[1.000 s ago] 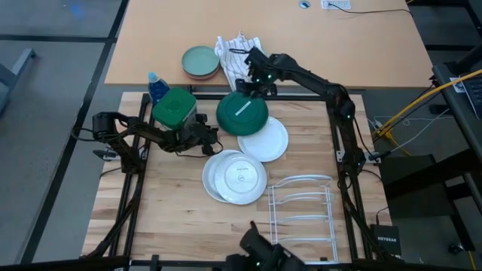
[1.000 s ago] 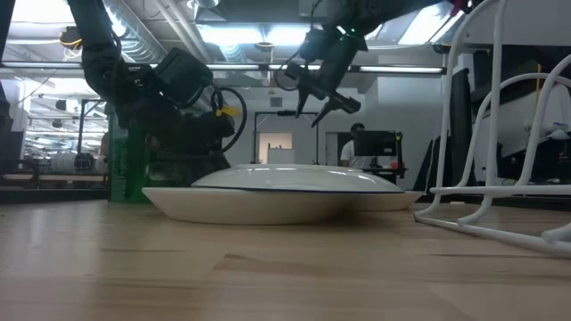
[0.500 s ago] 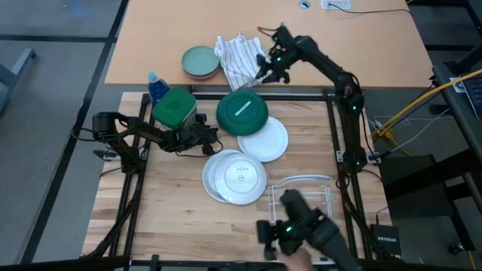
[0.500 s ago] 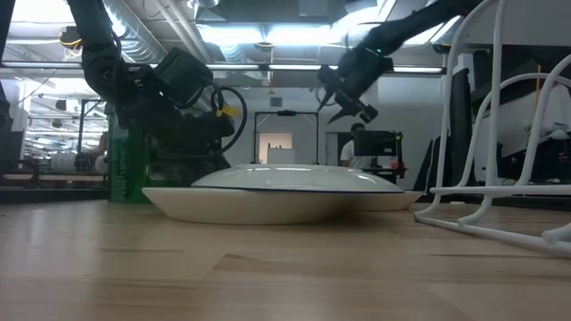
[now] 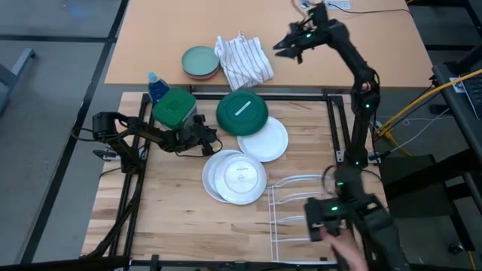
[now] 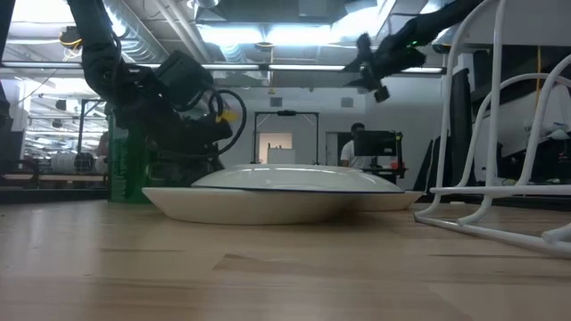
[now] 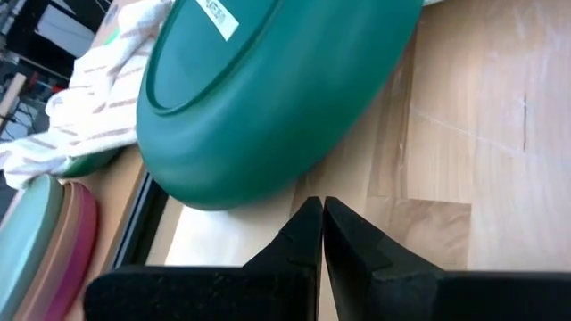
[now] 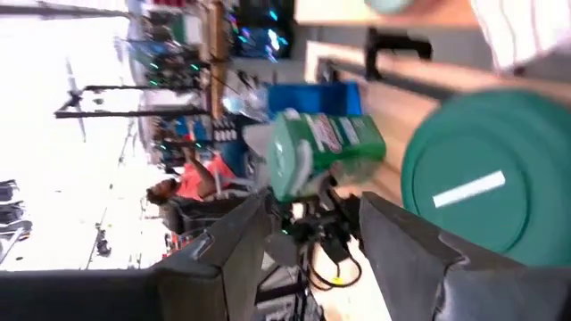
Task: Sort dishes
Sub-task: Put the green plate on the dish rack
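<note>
Vs. the earlier frames: right arm has swung up and away from the dark green plate (image 5: 242,112), its tool now high over the tan bench beyond the tabletop; left arm, plates, jar unchanged. A second device w/ green lights has moved along the near edge to beside the rack, a person's hand (image 5: 348,251) just under it.

Left tool (image 5: 212,140) sits low, just left of the dark green plate, arm stretched flat across the tabletop (image 5: 166,203); fingers pressed together, holding nothing, tips aimed at that plate's rim (image 7: 268,107).

Right tool (image 5: 288,47) is well beyond the green plate, past the striped cloth (image 5: 242,62), arm reaching up from its base; fingers spread apart, empty (image 8: 308,234).

Plates: dark green one lies w/ a white label on it; a plain white plate (image 5: 263,138) touches its near-right edge; near-left of that, the small stamped plate (image 5: 241,177) lies on a second white plate (image 5: 215,173). Wire rack (image 5: 301,207) stands right of that stack. Green-lidded jar (image 5: 174,107) left of the green plate.

Low view: shop room w/ ceiling lights, a person (image 6: 357,134) far back.
</note>
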Tool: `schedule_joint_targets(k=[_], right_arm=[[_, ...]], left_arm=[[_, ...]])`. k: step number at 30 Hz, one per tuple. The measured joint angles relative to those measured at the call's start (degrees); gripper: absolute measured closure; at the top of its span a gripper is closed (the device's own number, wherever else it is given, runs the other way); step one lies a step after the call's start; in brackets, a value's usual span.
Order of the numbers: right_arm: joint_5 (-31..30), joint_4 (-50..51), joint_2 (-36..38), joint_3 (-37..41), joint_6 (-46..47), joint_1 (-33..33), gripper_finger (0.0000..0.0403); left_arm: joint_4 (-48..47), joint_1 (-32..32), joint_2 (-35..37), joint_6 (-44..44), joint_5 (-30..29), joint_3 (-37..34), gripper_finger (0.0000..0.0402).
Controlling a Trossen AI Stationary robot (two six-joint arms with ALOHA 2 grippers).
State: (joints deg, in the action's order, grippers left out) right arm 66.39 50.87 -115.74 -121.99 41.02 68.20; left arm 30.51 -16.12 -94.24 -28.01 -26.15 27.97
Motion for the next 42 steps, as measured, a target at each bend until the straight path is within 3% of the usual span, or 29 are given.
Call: schedule_joint_targets(k=[8,10,13,18,24,29,35,42], right_arm=[[0.4,-1.3,3.1,0.0,-11.3,10.1,0.0217],[-2.6,-0.6,3.1,0.0,-17.0,12.1,0.0217],[-14.5,0.7,3.1,0.0,-25.4,10.9,0.0217],[-25.0,6.4,3.1,0.0,-29.7,9.0,0.0217],[-25.9,13.4,3.1,0.0,-31.0,8.9,0.0217],[-27.1,16.6,3.1,0.0,-30.9,9.2,0.0217],[-32.1,20.7,3.1,0.0,-30.9,8.2,0.0217],[-32.8,21.3,3.1,0.0,-30.9,7.9,0.0217]], left_arm=[[-1.7,-0.1,0.0,3.7,0.1,0.0,0.0396],[-1.5,-0.1,0.0,3.6,0.1,0.0,0.0396],[-1.3,-0.1,0.0,3.6,0.3,0.0,0.0396],[-1.3,-0.1,0.0,3.6,0.4,0.0,0.0396],[-0.1,-0.2,0.0,3.7,0.7,0.0,0.0396],[0.4,-0.2,0.0,1.7,5.2,0.0,0.0390],[0.6,-0.2,0.0,-1.4,5.4,0.0,0.0319],[4.0,-0.2,-0.2,-12.1,5.4,0.0,0.0211]])
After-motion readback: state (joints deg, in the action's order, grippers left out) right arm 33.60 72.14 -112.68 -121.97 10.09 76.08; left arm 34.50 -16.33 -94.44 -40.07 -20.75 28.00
